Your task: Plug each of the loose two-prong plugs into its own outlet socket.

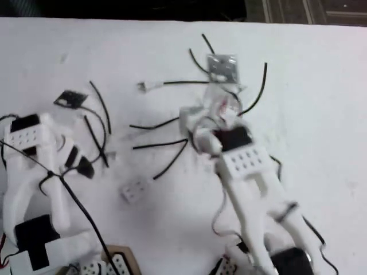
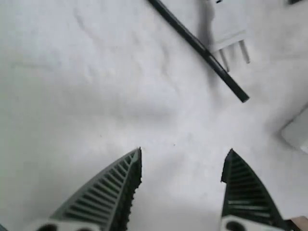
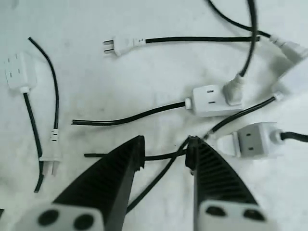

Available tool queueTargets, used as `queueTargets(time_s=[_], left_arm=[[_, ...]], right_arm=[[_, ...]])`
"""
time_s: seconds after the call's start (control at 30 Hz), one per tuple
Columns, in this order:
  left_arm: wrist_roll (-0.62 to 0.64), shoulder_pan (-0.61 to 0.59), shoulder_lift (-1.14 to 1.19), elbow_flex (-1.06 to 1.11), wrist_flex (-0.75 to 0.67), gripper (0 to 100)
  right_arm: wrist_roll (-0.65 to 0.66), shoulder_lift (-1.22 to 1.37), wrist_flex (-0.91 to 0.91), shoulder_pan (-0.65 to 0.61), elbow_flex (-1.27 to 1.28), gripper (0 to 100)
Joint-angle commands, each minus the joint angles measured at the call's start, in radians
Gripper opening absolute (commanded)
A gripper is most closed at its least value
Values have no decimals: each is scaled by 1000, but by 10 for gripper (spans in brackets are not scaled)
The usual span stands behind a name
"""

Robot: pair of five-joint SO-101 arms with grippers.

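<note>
Dark right fingers (image 3: 115, 178) sit closest to the lens, a moderate way apart and clamped on nothing. A black cord (image 3: 159, 175) runs through the gap between their tips (whether it touches either tip I cannot tell).

Just beyond them on the white bench (image 3: 144, 77) lies the first outlet block (image 3: 207, 102), white, with a seated plug (image 3: 235, 89) standing on one end. The second outlet block (image 3: 257, 139) lies just beside it. The third outlet (image 3: 17, 72) lies well apart on its own black lead. Two plugs lie free with prongs bare: the long-cord plug (image 3: 118, 45) and the short-cord plug (image 3: 50, 156).

From above, the right arm (image 1: 252, 189) stretches from the bench's near edge to this tangle in the middle, while the left arm (image 1: 28, 172) is folded at the left side. The left fingers (image 2: 110, 192) hang wide apart and empty over bare bench. One of the same two bare-pronged plugs (image 2: 231, 36) lies beyond them, its prongs pointing back toward the fingers, with a black cord end (image 2: 197, 45) crossing just beside it.
</note>
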Motion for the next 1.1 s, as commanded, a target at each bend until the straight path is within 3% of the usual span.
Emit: queueTargets(time_s=[0.0, 0.2, 0.33, 0.47, 0.57, 0.8, 1.07], left_arm=[[-11, -31, -64, 61, -81, 268], [-2, -30, -64, 176, -172, 267], [0, -42, -84, 198, -189, 259], [37, -44, -188, 290, -244, 229], [40, -44, -309, 381, -285, 229], [38, -42, -561, 545, -350, 230], [35, -42, -591, 565, -351, 230]], right_arm=[[-55, 226, 59, -36, -281, 152], [-72, 624, 137, -58, -715, 153], [-126, 877, 166, -62, -984, 217], [-143, 1113, 226, -87, -1250, 250], [-233, 1268, 240, -104, -1447, 240], [-358, 1555, 234, -136, -1809, 240], [-509, 1756, 294, -151, -2130, 237]])
